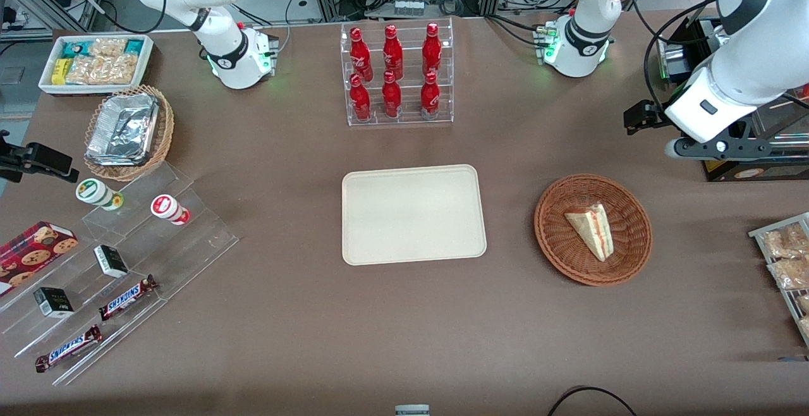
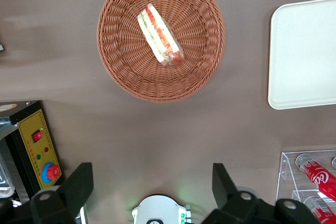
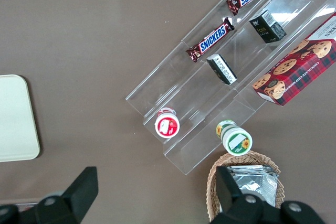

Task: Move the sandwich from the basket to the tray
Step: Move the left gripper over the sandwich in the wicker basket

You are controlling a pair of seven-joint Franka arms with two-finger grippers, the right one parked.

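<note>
The sandwich [image 1: 593, 229], a pale wedge with red and green filling along its edge, lies in the round reddish-brown basket [image 1: 556, 239]. The wrist view shows the sandwich [image 2: 159, 35] lying near the middle of the basket [image 2: 121, 66]. The cream tray [image 1: 414, 214] lies flat beside the basket, toward the parked arm's end; two corners of the tray [image 2: 304, 56] show in the wrist view. My gripper [image 1: 714, 148] hangs high above the table, farther from the front camera than the basket. The gripper [image 2: 152, 184] is open, with nothing between its fingers.
A clear rack of red bottles [image 1: 397, 74] stands farther back than the tray. A yellow control box [image 2: 37, 148] and a wire shelf of snack packs [image 1: 787, 264] sit at the working arm's end. A clear stepped stand [image 1: 126, 258], a foil-filled wicker basket [image 1: 126, 128] and a white snack bin [image 1: 95, 62] sit at the parked arm's end.
</note>
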